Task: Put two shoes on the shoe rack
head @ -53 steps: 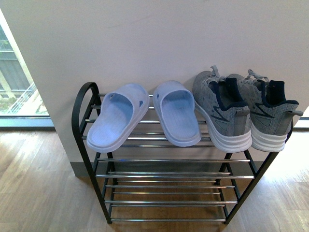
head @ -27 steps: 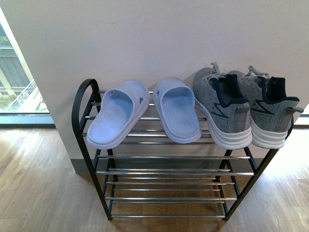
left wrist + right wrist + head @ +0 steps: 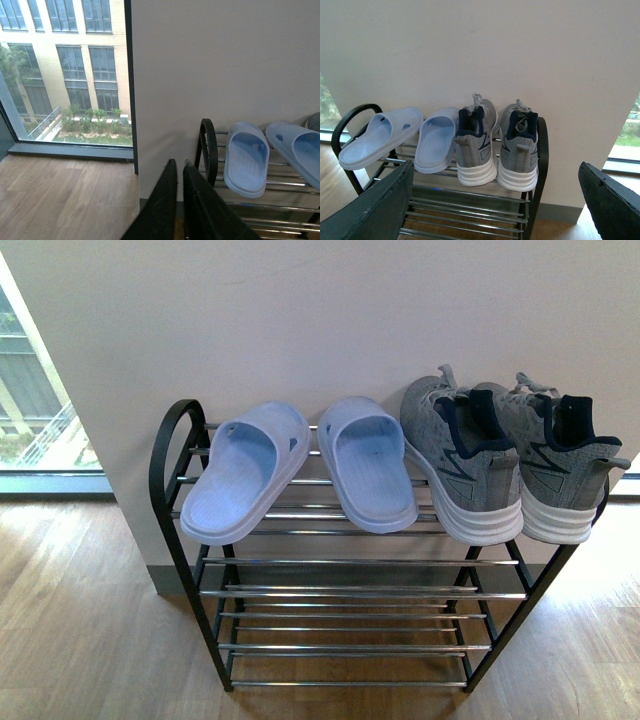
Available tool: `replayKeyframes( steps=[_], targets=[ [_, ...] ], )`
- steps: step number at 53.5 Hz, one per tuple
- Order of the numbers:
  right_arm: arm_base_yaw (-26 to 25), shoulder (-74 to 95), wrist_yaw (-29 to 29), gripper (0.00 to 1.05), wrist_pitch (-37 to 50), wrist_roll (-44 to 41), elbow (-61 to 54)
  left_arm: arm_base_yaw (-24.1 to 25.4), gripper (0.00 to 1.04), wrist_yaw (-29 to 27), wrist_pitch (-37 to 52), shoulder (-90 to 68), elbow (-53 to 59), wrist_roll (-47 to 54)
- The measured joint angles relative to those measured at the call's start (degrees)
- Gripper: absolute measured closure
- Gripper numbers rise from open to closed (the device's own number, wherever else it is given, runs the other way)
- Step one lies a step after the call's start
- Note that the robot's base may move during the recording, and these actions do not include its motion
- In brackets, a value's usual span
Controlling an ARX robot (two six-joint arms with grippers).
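Two grey mesh sneakers, one [image 3: 462, 465] and the other [image 3: 560, 470], stand side by side, heels toward me, on the top shelf at the right end of the black shoe rack [image 3: 172, 480]. They also show in the right wrist view, the left one [image 3: 476, 145] beside the right one [image 3: 519, 147]. My right gripper [image 3: 502, 187] is open and empty, back from the rack with the sneakers between its fingers in view. My left gripper [image 3: 179, 162] is shut and empty, off the rack's left end [image 3: 206, 150]. Neither arm shows in the front view.
Two pale blue slippers, one [image 3: 245, 473] and the other [image 3: 367, 465], lie on the top shelf left of the sneakers. The lower shelves [image 3: 350, 625] are bare bars. A white wall [image 3: 330, 320] backs the rack. A floor-level window [image 3: 65, 75] is at left. The floor [image 3: 80, 640] is wood.
The rack and shoes have shifted slightly up and right in the front view, as the camera moved a little. The shoes have not moved on the shelf.
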State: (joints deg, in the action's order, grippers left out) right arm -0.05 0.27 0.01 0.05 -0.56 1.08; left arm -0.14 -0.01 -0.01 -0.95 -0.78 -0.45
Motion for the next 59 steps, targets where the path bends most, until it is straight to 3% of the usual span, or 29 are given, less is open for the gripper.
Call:
replayKeyframes(
  steps=[5, 16, 24, 59],
  targets=[
    [0.0, 0.0, 0.0, 0.09, 0.0, 0.0, 0.0, 0.0, 0.73, 0.0, 0.0, 0.0, 0.0, 0.0],
    [0.0, 0.0, 0.0, 0.09, 0.0, 0.0, 0.0, 0.0, 0.41, 0.0, 0.0, 0.0, 0.0, 0.0],
    [0.0, 0.0, 0.0, 0.09, 0.0, 0.0, 0.0, 0.0, 0.08, 0.0, 0.0, 0.0, 0.0, 0.0],
    [0.0, 0.0, 0.0, 0.09, 0.0, 0.0, 0.0, 0.0, 0.09, 0.0, 0.0, 0.0, 0.0, 0.1]
  ],
)
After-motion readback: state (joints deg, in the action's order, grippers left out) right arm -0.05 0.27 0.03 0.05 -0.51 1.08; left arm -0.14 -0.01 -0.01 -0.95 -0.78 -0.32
